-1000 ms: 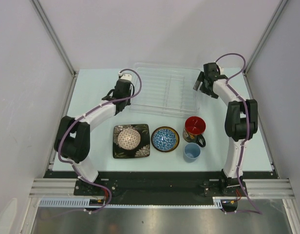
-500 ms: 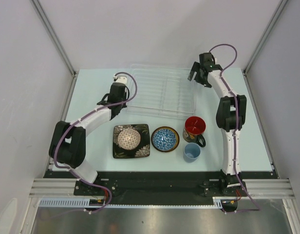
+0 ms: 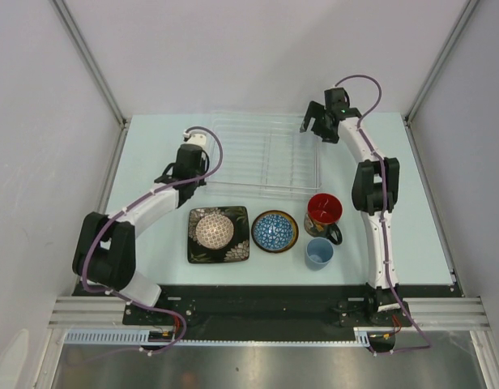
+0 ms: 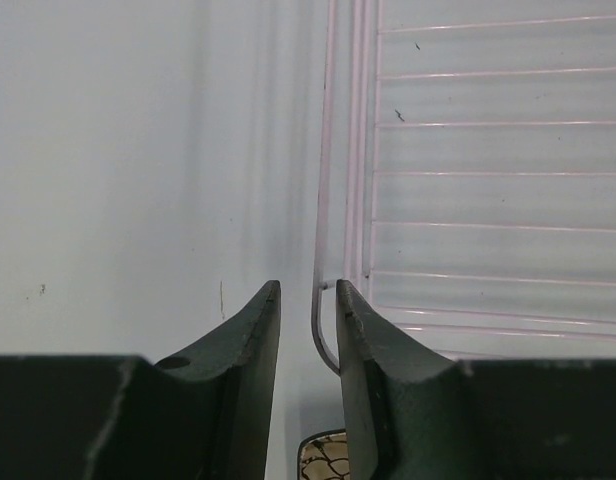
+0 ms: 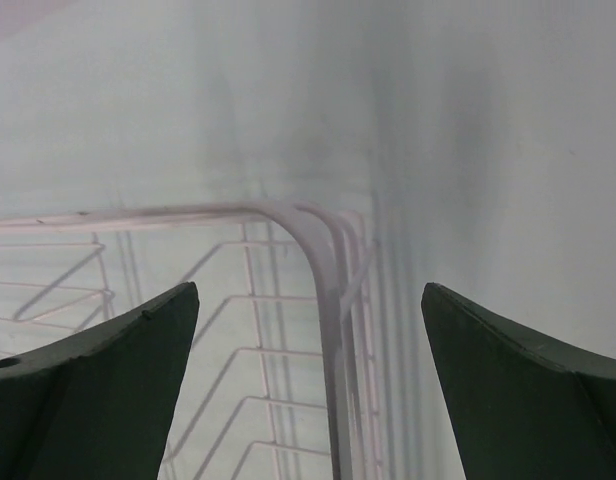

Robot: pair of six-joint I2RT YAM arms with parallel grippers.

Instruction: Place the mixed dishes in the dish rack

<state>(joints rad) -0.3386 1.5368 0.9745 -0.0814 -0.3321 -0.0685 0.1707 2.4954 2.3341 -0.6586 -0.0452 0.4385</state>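
The worktop (image 3: 152, 154) was a pale blue-green sheet, fenced by plain grey-white wall panels (image 3: 258, 49) and slanting aluminium posts (image 3: 87, 61), with a black rail along its near edge. The dish rack (image 3: 262, 154) lay flat at the back centre of the worktop. In front of it ran a row of dishes: the black square floral plate (image 3: 236, 250) carrying the beige patterned bowl (image 3: 214, 230), then the blue patterned bowl (image 3: 274, 231), then the red-inside dark mug (image 3: 324, 211) with the small light-blue cup (image 3: 319, 252) just nearer.

Being clear, the rack was hard to read from above, its walls only faint lines. Only the left fingertips were hidden there beneath the wrist. The left wrist view showed the left fingers (image 4: 253, 335) drawn nearly together, loosely around the rim at the rack's near-left corner; the plate appeared only as a sliver at the bottom edge. The right fingers (image 5: 118, 370) stood wide apart, the rack's far-right corner between them, touching neither, their bases cut off by the frame
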